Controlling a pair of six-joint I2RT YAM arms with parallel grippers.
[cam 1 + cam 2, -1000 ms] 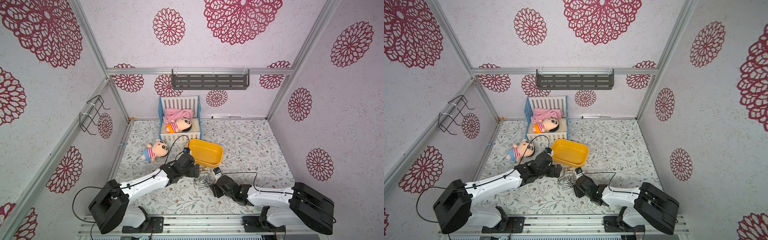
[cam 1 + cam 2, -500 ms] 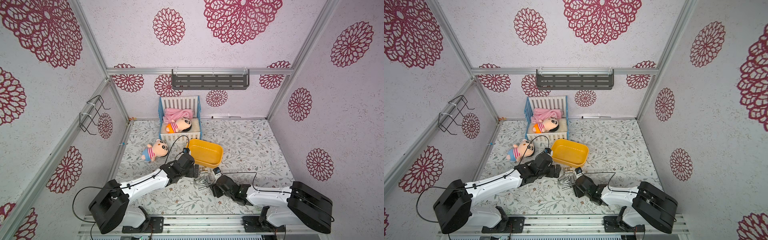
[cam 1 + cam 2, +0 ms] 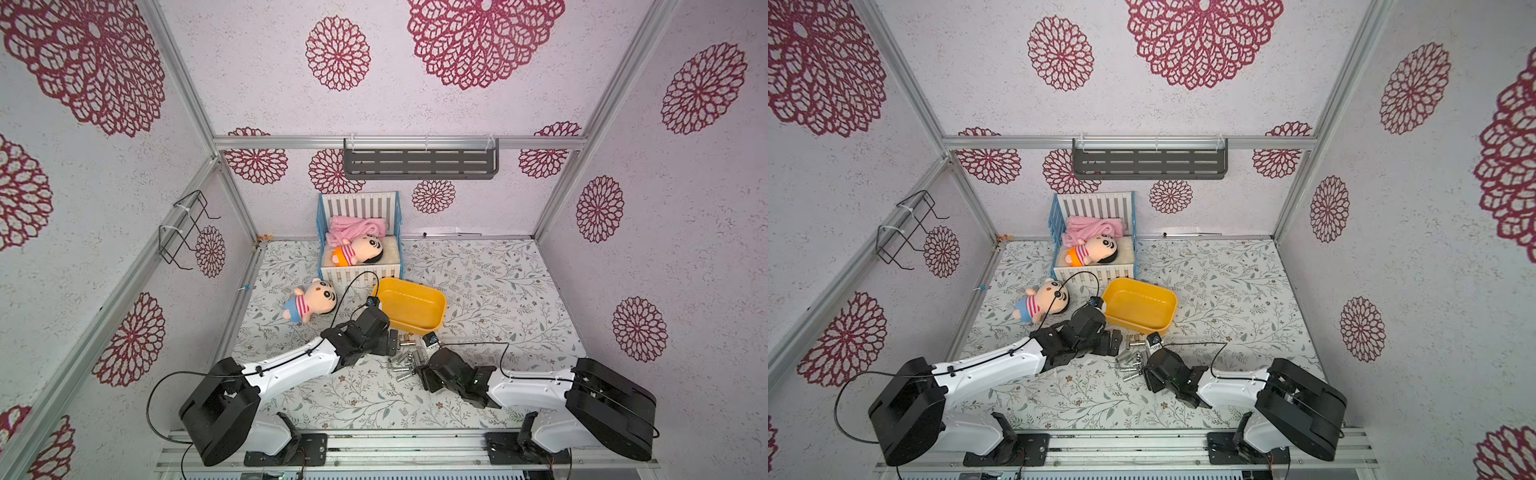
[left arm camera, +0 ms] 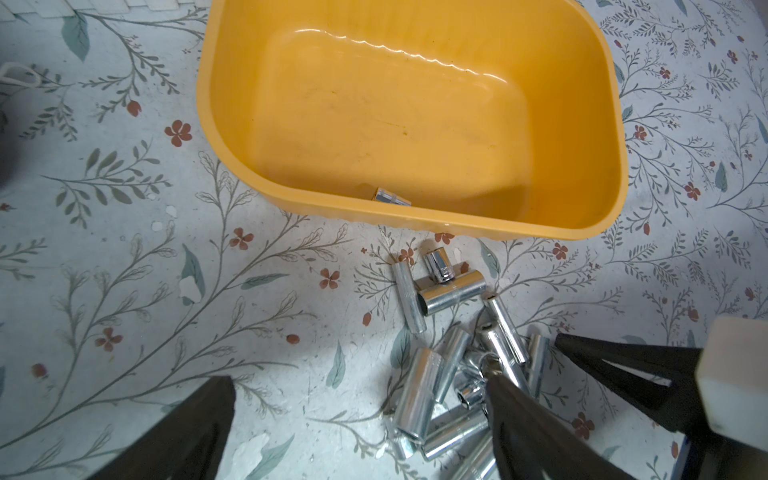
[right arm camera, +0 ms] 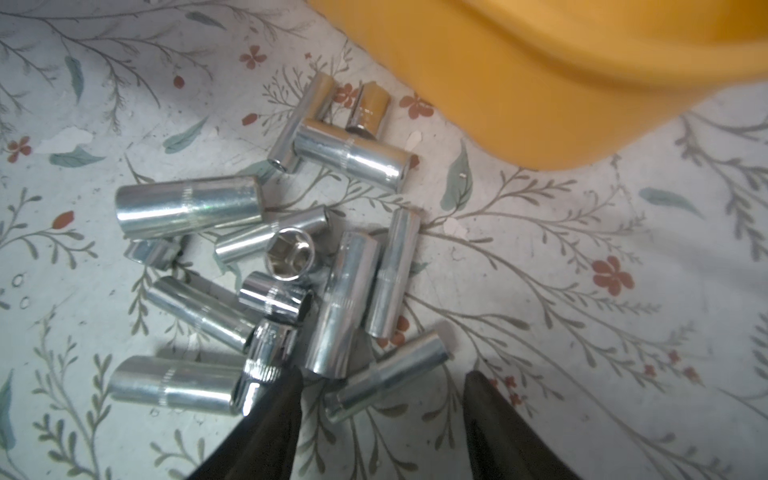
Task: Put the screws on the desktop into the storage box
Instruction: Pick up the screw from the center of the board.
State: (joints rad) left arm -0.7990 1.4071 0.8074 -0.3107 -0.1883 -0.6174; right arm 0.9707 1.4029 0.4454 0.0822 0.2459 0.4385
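Lying heaped on bench (image 3: 498, 282): screws (image 3: 405, 361), just beside near wall of storage box (image 3: 415, 324), between both hands. Left wrist view alone shows lone screw (image 4: 390, 196) inside box against that wall; top views hide it. Right wrist view shows hexagonal bore of upright screw (image 5: 291, 259) mid-pile. Left hand (image 4: 355, 380) spread wide, empty. Right hand (image 5: 383, 376) part-open, fingers (image 5: 274, 424) straddling pile's end screw, gripping nothing.
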